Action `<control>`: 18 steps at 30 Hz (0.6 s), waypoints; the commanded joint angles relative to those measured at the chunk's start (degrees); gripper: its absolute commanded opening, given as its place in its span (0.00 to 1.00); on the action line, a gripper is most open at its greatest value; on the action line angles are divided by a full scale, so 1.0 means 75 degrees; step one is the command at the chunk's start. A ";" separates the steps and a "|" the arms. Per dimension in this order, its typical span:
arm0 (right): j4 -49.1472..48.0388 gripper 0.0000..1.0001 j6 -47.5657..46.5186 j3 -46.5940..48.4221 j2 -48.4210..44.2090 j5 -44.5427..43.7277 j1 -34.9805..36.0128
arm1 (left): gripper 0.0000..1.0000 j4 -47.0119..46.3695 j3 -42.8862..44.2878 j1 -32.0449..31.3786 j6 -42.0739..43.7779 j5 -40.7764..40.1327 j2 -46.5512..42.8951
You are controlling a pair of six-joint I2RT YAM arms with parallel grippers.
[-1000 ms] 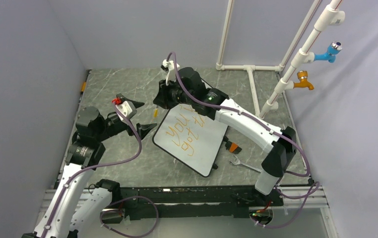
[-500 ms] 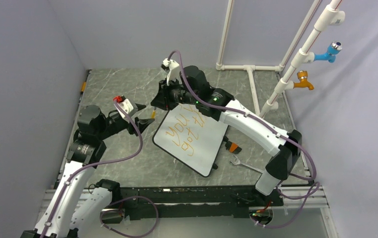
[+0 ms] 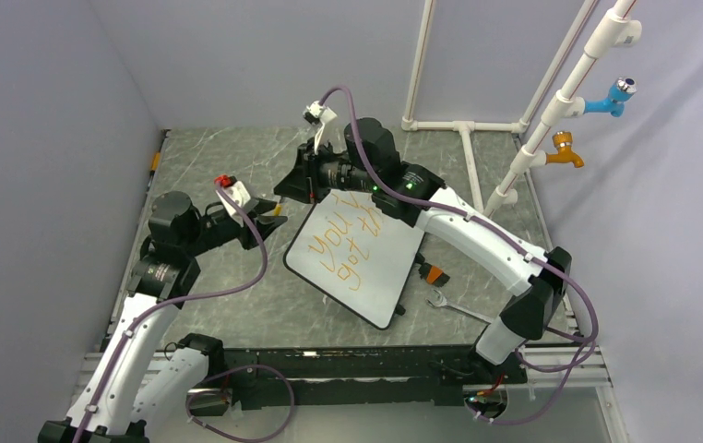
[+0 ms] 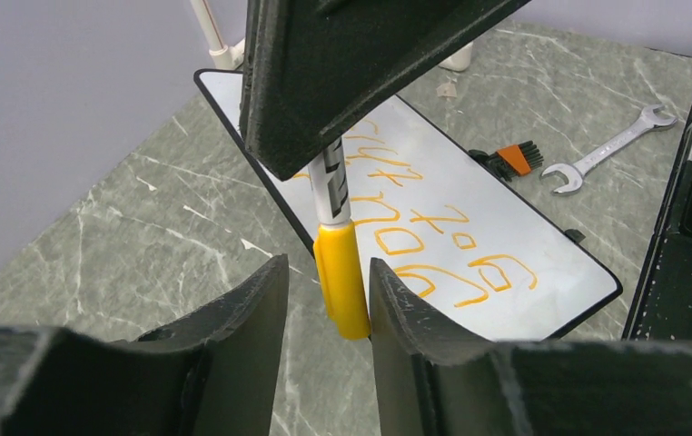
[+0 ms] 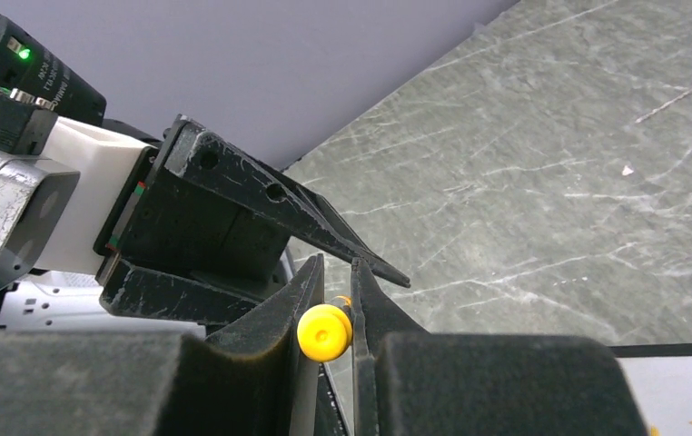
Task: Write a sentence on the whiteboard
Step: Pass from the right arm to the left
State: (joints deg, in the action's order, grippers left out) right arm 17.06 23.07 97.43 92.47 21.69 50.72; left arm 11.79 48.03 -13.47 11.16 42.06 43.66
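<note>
While the right gripper pinches the marker tight by its upper part, the left gripper is closing, about a third open, around the yellow cap at the marker's lower end. One finger touches the cap, and the other stands just clear of it, so nothing is gripped there yet. The whiteboard lies flat just beyond and below the left fingers. The orange sentence runs across it in two lines; I cannot tell whether its last letters are finished. I judge this to be a cap step or a hand-over. The next move calls for the left jaws to shut squarely on the cap without skewing the marker.
</note>
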 commanded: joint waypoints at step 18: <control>-0.0317 0.32 0.0217 0.0145 0.0211 0.0063 0.0088 | 0.00 -0.0301 0.0209 -0.0005 -0.0358 0.0042 -0.0132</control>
State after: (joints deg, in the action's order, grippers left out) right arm 14.90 24.25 96.99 93.21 22.41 50.83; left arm 12.16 48.03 -13.41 9.45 42.09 43.62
